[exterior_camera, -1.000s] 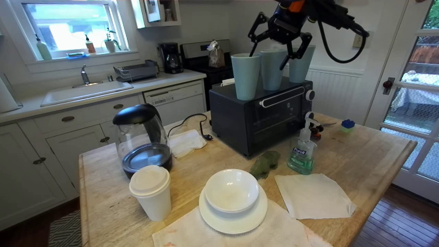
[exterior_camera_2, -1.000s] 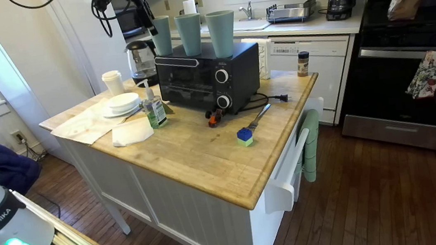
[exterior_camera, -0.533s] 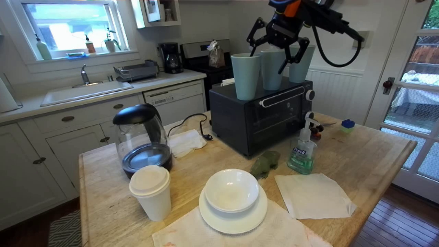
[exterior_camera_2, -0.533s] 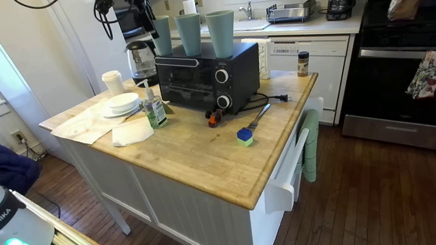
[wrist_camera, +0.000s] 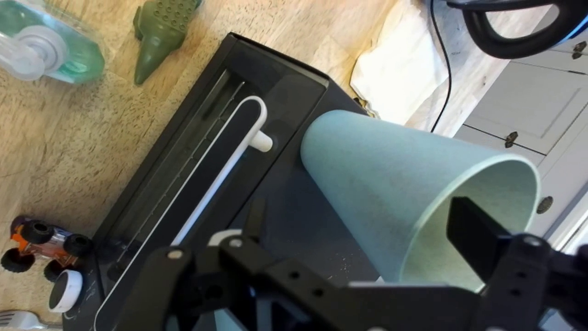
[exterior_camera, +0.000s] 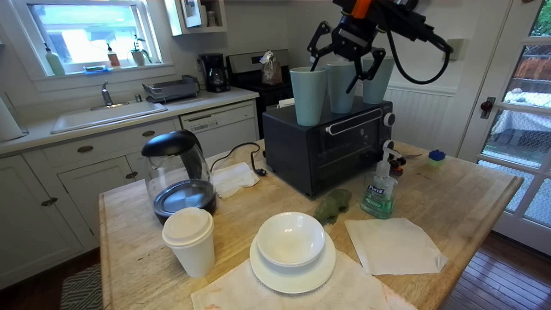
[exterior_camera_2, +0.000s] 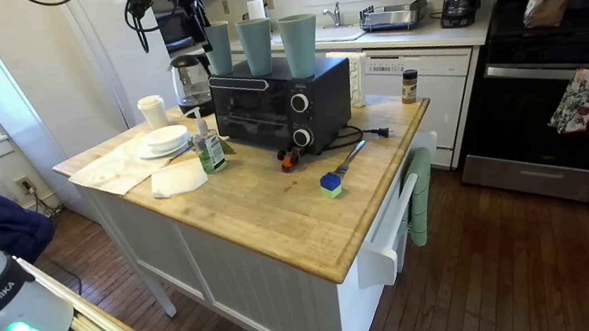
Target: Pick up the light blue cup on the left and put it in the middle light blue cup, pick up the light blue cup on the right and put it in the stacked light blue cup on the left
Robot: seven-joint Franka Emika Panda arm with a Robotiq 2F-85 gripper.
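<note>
Gripper: yours, one, jaws spread apart, over the toaster oven. One finger overlies the mouth of the left cup; the opposite one lies outside that cup's wall, above the oven top. Whether either touches the cup, you cannot tell.

Cups, light blue: three, upright, separate, in a row on your oven. Left cup, at the end nearest the kettle; middle cup, next along; right cup, above the knobs.

In your way: the middle cup, just beside the left one and partly hidden by your gripper in an exterior view; the oven handle, jutting from the door near the left cup's base.

On the island top, before the door: hand sanitizer, one pump bottle, upright; toy animal, green, near the oven; toy truck, orange, black-wheeled, just beside a knob in your wrist view; paper napkin, flat.

Toward the knob end: block, blue over pale green; fork, just beside it; power plug, black.

Toward the kettle: crumpled napkin and second plug, between kettle and oven; lidded paper cup, white, upright; bowl, white, seated on a plate, the plate on a spread cloth.

At an island corner, in an exterior view: jar, dark-lidded, upright.
</note>
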